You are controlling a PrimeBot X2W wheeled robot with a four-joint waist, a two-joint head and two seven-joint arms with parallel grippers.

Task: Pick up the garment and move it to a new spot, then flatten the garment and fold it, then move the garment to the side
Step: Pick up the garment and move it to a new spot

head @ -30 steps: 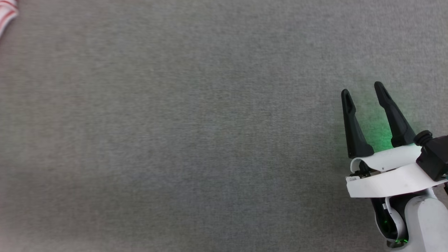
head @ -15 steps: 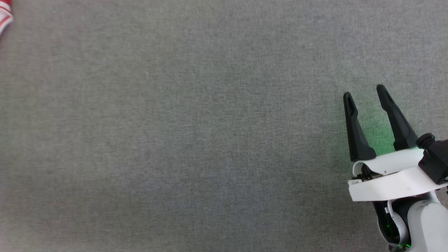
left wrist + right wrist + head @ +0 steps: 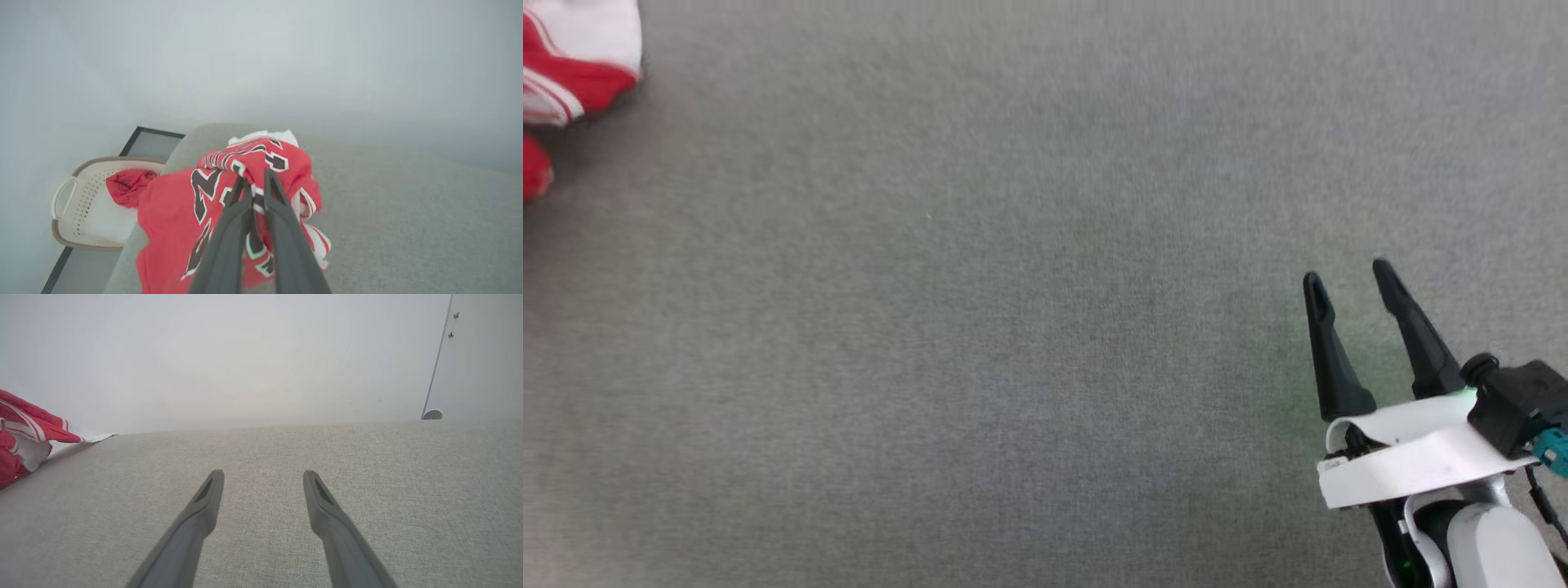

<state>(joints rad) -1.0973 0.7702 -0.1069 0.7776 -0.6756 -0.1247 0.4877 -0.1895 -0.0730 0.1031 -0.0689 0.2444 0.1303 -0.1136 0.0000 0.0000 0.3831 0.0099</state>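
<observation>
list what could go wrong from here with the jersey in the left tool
1. The left tool pinches only a small fold of the garment near its tips, so it may slip free.
2. The garment is bunched at the edge of the grey surface, by the basket; if dropped, it could slide off.

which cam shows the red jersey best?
Left wrist view: the red jersey sits mid-frame, black-and-white lettering visible, left gripper shut on a fold. Head view catches a sleeve corner at top left; right wrist view, a striped edge at far left.
</observation>
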